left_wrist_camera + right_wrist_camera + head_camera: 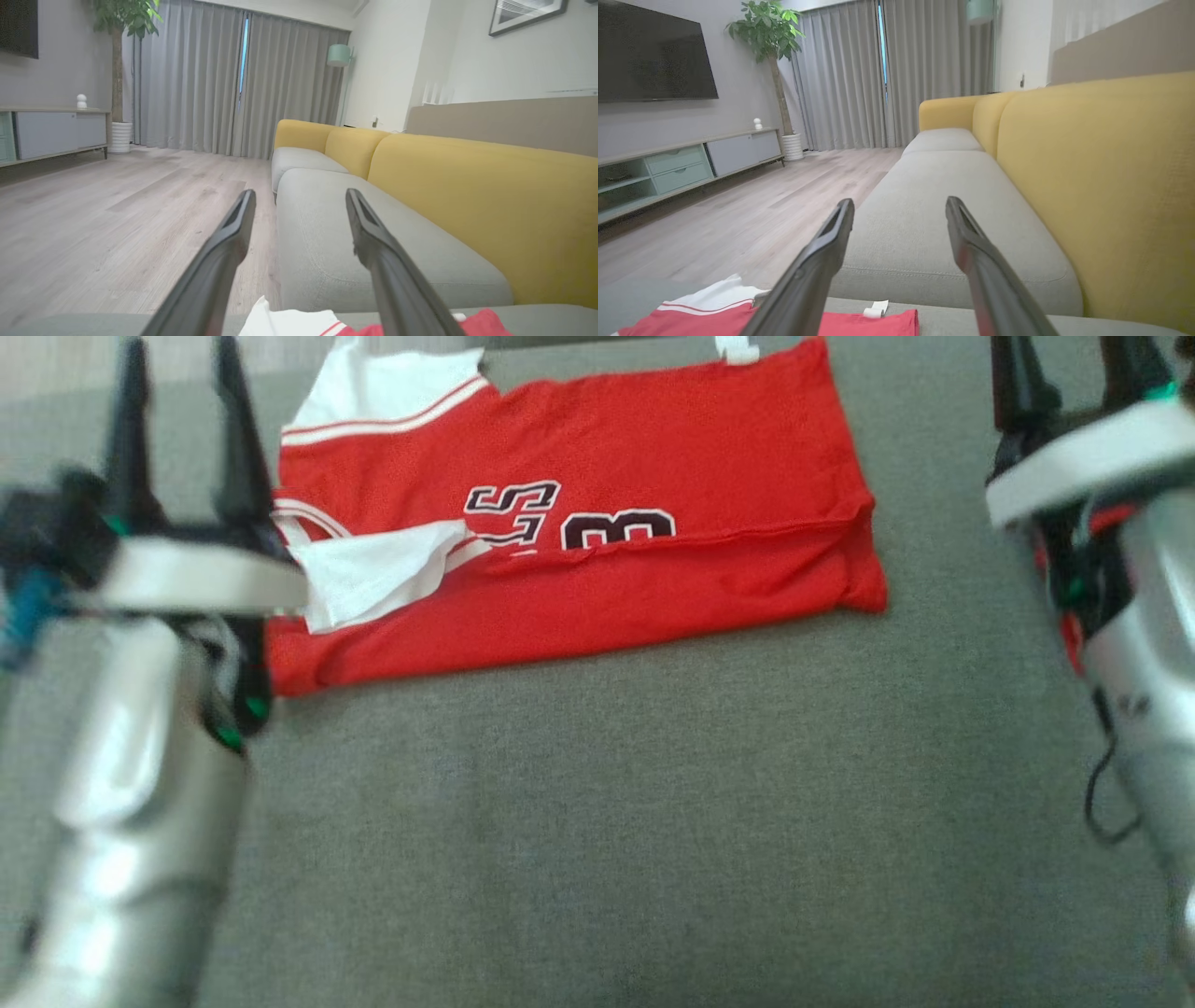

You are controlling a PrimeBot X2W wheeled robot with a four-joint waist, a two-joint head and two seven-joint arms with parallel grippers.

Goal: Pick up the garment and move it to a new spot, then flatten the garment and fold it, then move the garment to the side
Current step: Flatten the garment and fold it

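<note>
obs: head view, what lies where?
me: garment [579,551] folded on the grey seat cushion [597,803], centre of the far half. red jersey, white trim, dark numerals half covered by the near edge turned up over them. a white flap lies across its left end.

obs: grippers there?
me: my left gripper [182,350] is at the left, fingers apart, nothing between them. its forearm [121,775] overlaps the jersey's left end in the picture; contact i cannot tell. my right gripper [1069,364] is at the far right, off the jersey's right edge with bare cushion between. its fingers are apart, tips cut by the frame.

obs: left wrist view?
me: my two fingers are spread wide and empty. white and red cloth shows at the bottom edge, beneath them. ahead run grey sofa seats, with the yellow backrest [467,200] to the right and the wooden floor [117,210] to the left. beyond that are grey curtains [210,79], a potted plant [121,18] and a pale green floor lamp [338,55].

obs: right wrist view?
me: fingers wide again, holding nothing. the jersey lies at the bottom left and centre, under the fingers: red, with a white stripe. a small white tag [876,309] sits at its far edge, between my fingers in the picture. a dark tv [649,51] hangs on the left wall, with a low cabinet [682,163] under it.
</note>
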